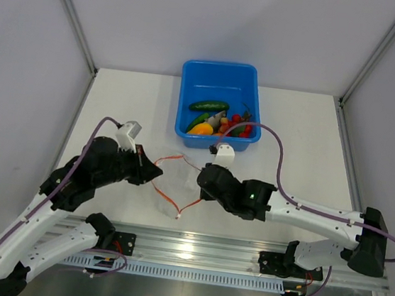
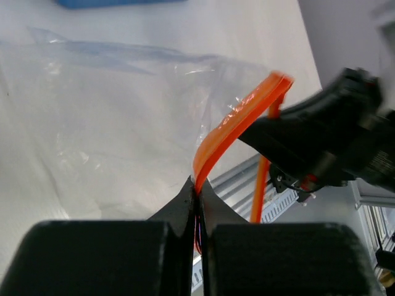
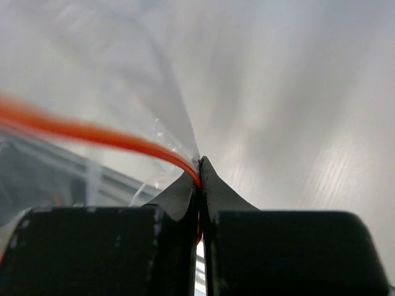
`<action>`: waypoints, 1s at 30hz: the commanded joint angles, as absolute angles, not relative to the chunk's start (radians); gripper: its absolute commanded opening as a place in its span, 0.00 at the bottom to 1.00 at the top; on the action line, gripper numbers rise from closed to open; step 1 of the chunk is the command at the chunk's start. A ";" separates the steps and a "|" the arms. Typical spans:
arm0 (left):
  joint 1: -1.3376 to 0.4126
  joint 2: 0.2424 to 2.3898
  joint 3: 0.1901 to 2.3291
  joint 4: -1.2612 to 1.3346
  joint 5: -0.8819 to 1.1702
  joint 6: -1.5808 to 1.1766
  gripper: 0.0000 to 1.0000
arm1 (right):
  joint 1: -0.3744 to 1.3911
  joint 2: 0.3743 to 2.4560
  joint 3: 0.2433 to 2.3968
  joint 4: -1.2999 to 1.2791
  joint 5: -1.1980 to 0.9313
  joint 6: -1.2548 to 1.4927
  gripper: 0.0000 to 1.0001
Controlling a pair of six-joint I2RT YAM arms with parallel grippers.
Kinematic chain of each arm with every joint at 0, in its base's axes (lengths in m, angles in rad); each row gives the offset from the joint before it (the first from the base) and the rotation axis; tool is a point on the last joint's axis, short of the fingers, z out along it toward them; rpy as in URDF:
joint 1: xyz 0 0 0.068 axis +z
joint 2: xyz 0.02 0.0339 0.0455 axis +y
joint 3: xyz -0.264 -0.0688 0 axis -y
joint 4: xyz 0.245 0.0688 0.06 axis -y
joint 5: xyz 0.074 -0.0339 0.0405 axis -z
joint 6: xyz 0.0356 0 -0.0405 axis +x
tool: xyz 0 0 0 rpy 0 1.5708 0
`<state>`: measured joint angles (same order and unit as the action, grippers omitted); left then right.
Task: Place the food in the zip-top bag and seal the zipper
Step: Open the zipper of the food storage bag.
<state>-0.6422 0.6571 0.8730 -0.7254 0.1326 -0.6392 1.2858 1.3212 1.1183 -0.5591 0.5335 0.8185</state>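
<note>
At opposite edges of the zipper [image 2: 237,120], left end effector [image 2: 198,191] and right end effector [image 3: 199,168] clamped tight, blue tub [image 1: 184,96] beyond.

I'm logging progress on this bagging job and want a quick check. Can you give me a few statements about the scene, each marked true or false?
1. The left end effector and the right end effector each pinch the zipper. True.
2. The food lies inside the zip-top bag. False: it lies in the blue tub, and the bag looks empty.
3. The bag's mouth is sealed. False: in the top view the orange strip spreads into an open loop between the two end effectors.
4. The blue tub sits farther from the arms' bases than the bag. True.
</note>
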 commanded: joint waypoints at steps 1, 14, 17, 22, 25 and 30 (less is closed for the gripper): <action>-0.649 0.647 0.982 -0.804 0.120 -0.598 0.01 | 1.212 1.287 1.066 -0.551 0.517 0.787 0.00; -0.647 0.632 0.855 -0.680 0.340 -0.580 0.01 | 1.149 1.425 1.069 -0.354 0.218 0.712 0.00; -0.647 0.589 0.813 -0.667 0.342 -0.583 0.01 | 1.187 1.431 1.071 -0.310 0.207 0.747 0.00; -0.647 0.541 0.778 -0.676 0.302 -0.597 0.01 | 1.218 1.420 1.088 -0.296 0.196 0.778 0.16; -0.646 0.592 0.790 -0.706 0.282 -0.624 0.01 | 1.189 1.404 1.113 -0.339 0.160 0.788 0.58; -0.647 0.666 0.844 -0.726 0.241 -0.663 0.01 | 1.131 1.370 1.279 -0.547 0.282 0.720 0.99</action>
<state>-0.6437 0.6495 0.7879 -0.7254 0.2722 -0.6300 1.1648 1.4288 1.1545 -0.4591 0.1993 0.7589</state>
